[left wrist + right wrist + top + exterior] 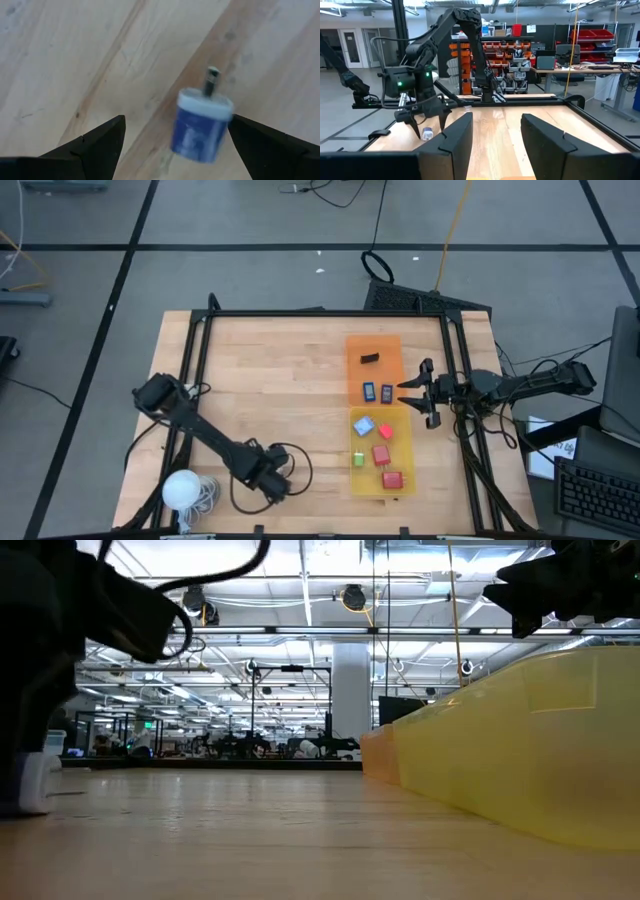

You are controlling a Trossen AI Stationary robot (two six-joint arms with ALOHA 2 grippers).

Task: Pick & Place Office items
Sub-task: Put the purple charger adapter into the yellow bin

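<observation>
A wooden desk (270,380) seen from above, framed by black rails. The left hand (272,480) hangs low over the desk at about 6 o'clock, fingers spread wide. In its wrist view a small blue and white item with a dark stub (202,122) lies on the wood between the two fingertips (102,135), touching neither. The right wrist view shows this same item (427,133) on the desk just below the left hand (427,120). A white ball (182,490) with a coiled cord sits at about 7 o'clock, near the left hand. On the right half of the desk lie two flat trays touching end to end: an orange tray (355,345) at about 2 o'clock and a yellow tray (403,442) at about 4 o'clock. The orange tray holds a black piece (370,359) and two dark blue pieces (378,392). The yellow tray holds a light-blue block (363,425), a green block (358,459) and three red blocks (384,454). The right hand (416,393) hovers at about 3 o'clock, at the right edge of the trays near their join, fingers partly apart and holding nothing. In the low view the yellow tray (530,755) fills the right side.
</observation>
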